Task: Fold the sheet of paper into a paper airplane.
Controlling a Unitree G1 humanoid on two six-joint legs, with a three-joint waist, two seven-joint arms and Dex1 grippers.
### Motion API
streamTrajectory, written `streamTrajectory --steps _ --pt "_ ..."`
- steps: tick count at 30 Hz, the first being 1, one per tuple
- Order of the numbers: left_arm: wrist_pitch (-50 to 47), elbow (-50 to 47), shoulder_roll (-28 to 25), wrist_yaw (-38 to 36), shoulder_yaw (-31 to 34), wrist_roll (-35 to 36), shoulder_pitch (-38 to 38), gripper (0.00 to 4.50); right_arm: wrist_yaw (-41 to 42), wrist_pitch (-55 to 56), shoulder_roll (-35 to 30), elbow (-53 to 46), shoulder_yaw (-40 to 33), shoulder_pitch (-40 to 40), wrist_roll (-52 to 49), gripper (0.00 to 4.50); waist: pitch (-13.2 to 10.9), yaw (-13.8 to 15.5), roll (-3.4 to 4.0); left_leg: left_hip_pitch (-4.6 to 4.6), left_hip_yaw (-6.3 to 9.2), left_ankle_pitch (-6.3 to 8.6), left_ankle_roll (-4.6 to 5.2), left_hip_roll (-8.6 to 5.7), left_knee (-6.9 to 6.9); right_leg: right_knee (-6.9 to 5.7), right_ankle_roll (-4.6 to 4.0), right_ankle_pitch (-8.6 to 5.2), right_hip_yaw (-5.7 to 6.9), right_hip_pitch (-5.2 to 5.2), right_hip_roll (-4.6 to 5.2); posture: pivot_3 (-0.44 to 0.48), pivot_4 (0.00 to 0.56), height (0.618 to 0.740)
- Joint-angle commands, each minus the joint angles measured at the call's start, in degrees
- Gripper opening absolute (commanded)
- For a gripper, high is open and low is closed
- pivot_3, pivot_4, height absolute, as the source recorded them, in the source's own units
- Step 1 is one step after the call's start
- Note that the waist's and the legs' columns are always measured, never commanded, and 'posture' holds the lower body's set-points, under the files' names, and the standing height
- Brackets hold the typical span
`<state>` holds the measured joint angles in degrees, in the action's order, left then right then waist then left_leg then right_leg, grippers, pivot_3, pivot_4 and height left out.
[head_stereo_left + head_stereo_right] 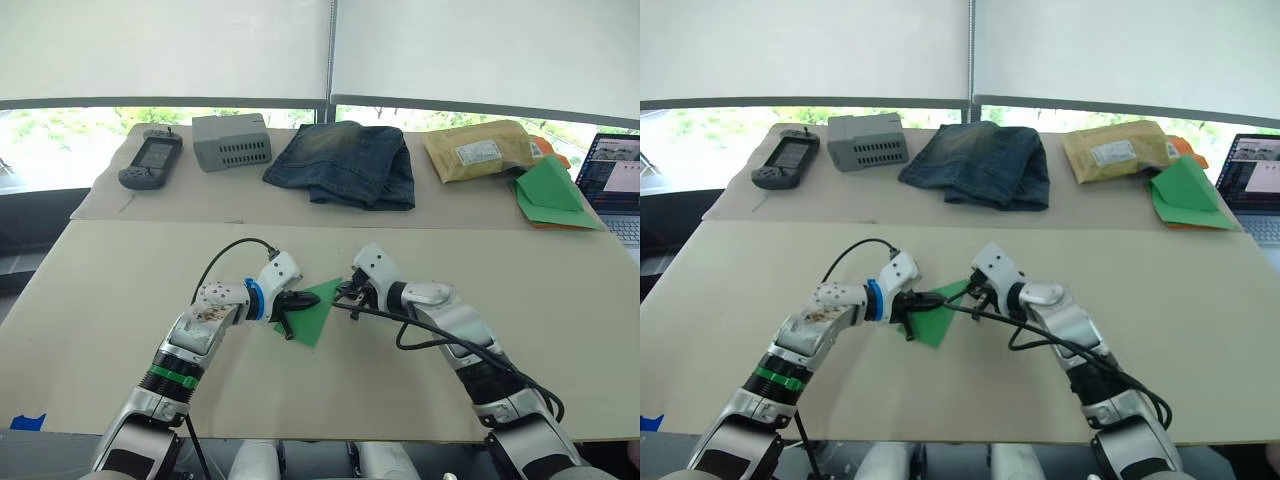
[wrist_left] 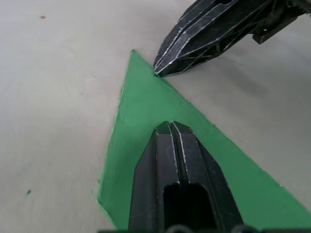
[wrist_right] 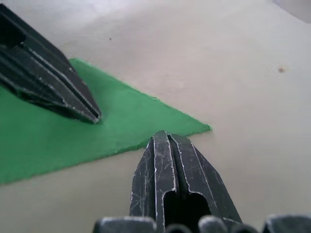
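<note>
- Left claw (image 2: 171, 127) has its two black fingers pressed together with no gap, tips resting on top of the green paper airplane (image 2: 146, 141); nothing is pinched between them.
- Right claw (image 3: 163, 137) is likewise closed, its tip touching the edge of the folded paper close to the pointed corner.
- From the head views, the paper airplane lies flat on the pale surface (image 1: 120, 300) between the two claws, a pointed triangular wedge, with its sharp corner toward the right claw.
- Part of the wedge is hidden under the left claw's fingers, so its near edge is hard to trace; the creases cannot be made out from overhead.
- In the left wrist view the wide end of the triangle is cut off by the picture's edge.
- Along the far side lie a handheld device (image 1: 151, 160), a grey box (image 1: 231, 141), folded jeans (image 1: 345, 162), a padded envelope (image 1: 478, 149) and a green paper stack (image 1: 553, 195).
- A laptop (image 1: 615, 185) at the far right is cut off by the frame.
</note>
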<state>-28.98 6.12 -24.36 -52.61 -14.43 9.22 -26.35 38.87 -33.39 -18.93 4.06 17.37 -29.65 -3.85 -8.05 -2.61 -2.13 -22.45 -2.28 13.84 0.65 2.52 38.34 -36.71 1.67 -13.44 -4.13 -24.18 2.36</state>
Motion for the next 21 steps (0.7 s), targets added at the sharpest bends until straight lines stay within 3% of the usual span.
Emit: streamTrajectory --steps 1,8,16,21 --pt "-1.01 -0.12 -0.15 0.42 -0.54 -0.33 0.96 0.0 0.76 4.18 1.7 4.14 0.8 -2.4 0.64 0.05 0.0 -0.04 0.0 0.0 0.0 0.0 0.0 0.0 0.0 0.0 0.0 0.0 0.0 0.0 0.0 0.0 0.15 0.734" --pt "-1.1 -0.1 -0.22 0.48 -0.58 -0.38 0.88 0.0 1.81 8.05 4.08 9.31 0.74 -4.45 1.23 0.05 0.0 -0.07 0.01 0.0 0.0 0.0 0.0 0.02 -0.01 0.01 -0.01 0.01 0.0 0.0 0.0 0.0 0.15 0.734" --pt "-0.62 0.42 0.04 0.58 -0.89 -0.64 0.83 0.0 3.95 7.07 0.26 -1.89 -4.97 -2.55 -3.39 0.05 -0.06 0.13 0.06 -0.14 0.0 0.0 0.0 0.01 -0.01 0.03 -0.01 0.01 0.0 -0.09 0.01 0.0 0.15 0.734" --pt "-0.53 0.77 0.5 0.65 -1.15 -0.68 0.56 0.0 5.67 6.78 0.08 -2.22 -4.03 -1.14 -4.05 0.05 -0.07 0.13 0.06 -0.12 0.02 0.0 0.0 0.01 -0.01 0.04 -0.01 0.0 0.02 -0.07 0.01 0.0 0.15 0.734"
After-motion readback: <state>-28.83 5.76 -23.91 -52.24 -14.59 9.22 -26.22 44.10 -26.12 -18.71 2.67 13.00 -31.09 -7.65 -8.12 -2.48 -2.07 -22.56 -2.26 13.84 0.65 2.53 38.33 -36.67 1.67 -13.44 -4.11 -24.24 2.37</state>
